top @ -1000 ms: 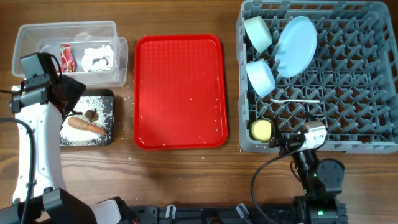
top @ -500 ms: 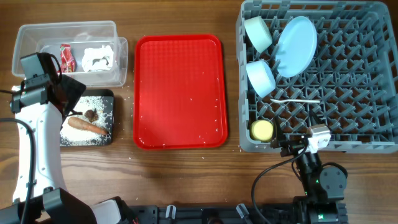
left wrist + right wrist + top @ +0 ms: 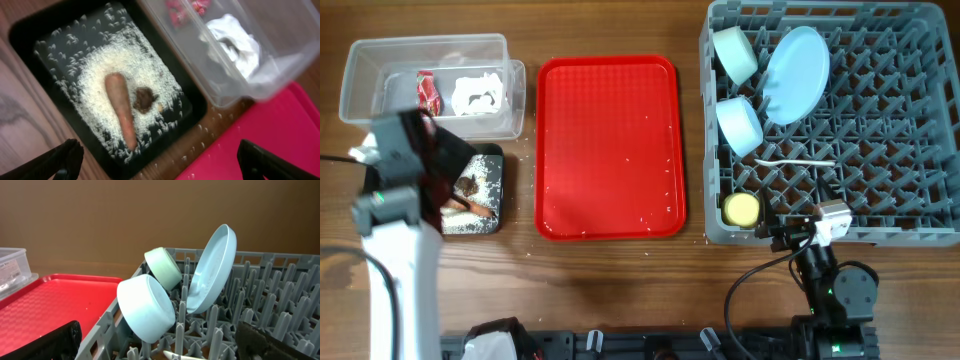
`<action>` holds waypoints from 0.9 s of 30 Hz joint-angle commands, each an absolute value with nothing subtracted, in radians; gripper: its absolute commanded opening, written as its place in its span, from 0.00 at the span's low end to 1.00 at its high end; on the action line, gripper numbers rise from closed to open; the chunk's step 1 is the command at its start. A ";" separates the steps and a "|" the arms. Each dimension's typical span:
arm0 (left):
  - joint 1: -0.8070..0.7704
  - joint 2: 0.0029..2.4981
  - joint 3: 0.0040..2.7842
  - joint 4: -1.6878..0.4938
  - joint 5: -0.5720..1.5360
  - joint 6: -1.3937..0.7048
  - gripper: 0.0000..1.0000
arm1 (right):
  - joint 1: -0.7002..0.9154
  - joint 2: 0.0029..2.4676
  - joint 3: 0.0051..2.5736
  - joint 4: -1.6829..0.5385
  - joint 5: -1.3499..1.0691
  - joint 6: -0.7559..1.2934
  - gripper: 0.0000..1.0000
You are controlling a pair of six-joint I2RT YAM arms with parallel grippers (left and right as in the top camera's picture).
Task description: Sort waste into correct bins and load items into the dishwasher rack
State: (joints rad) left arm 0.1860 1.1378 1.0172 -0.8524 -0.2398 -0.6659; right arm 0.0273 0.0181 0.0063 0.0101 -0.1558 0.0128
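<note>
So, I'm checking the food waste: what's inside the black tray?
Loose rice grains, an orange-brown carrot-like stick and a small brown scrap beside it lie in the black tray. Overhead, the left arm covers its left side. Whatever lies under the rice is covered.

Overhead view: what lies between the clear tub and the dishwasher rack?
The red serving tray lies between the clear tub and the dishwasher rack, touching neither; overhead view.

A red tray (image 3: 610,145) lies flat near the middle of the wooden surface (image 3: 610,290). Its rim is raised and its corners rounded.
</note>
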 commanded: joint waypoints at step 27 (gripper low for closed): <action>0.033 0.012 0.006 -0.027 0.010 -0.231 1.00 | 0.025 0.018 0.005 0.012 -0.151 0.001 1.00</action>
State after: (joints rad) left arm 0.0319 0.0502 0.0212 0.0013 -0.0025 -0.2558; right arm 0.0273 0.0204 0.0063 0.0074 -0.1558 0.0128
